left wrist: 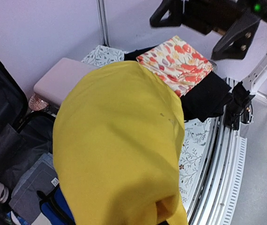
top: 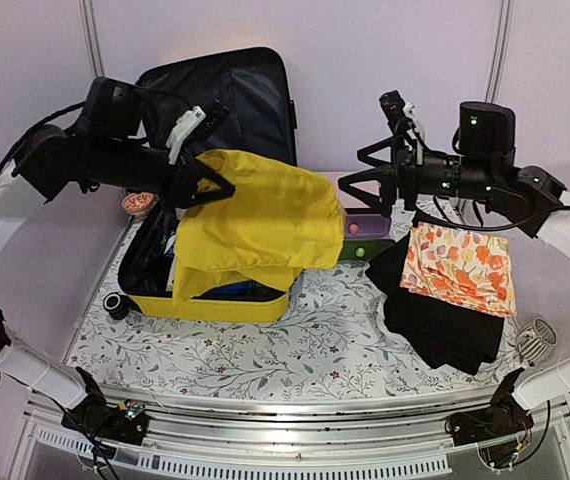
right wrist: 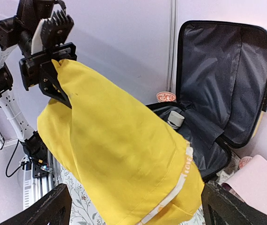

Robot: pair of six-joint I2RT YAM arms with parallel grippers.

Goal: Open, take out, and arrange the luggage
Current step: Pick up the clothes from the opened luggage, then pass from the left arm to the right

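Toward ten o'clock on the leaf-printed tablecloth [top: 265,350], the glossy yellow hard-shell suitcase [top: 220,305] lies open, its black-lined lid standing upright against the back wall. From above, much of its tray is hidden by a large yellow fabric garment [top: 265,225] that hangs from the left gripper [top: 200,185] and drapes past the case's right rim.

The left wrist view is mostly filled by that cloth, which covers the claw's own fingers, so the grip cannot be read there. The right wrist view shows it plainly: at eleven o'clock in that frame the black jaws are pinched tight on a corner of the cloth.

At seven o'clock in the left wrist view, a grey folded piece [left wrist: 35,180] and something blue lie in the tray, too cropped to identify. Both wrist views show the lid's lining sagging in a loose flap.

At two o'clock over the table, the right gripper [top: 357,170] hangs with its jaws spread wide and nothing between them. In its own camera the fingers are cut off at the bottom corners.

At four o'clock, a folded orange floral cloth [top: 460,265] rests on a pile of black garments [top: 435,315]. A flat pale-pink box [left wrist: 58,82] sits beside the suitcase, mostly hidden from above.
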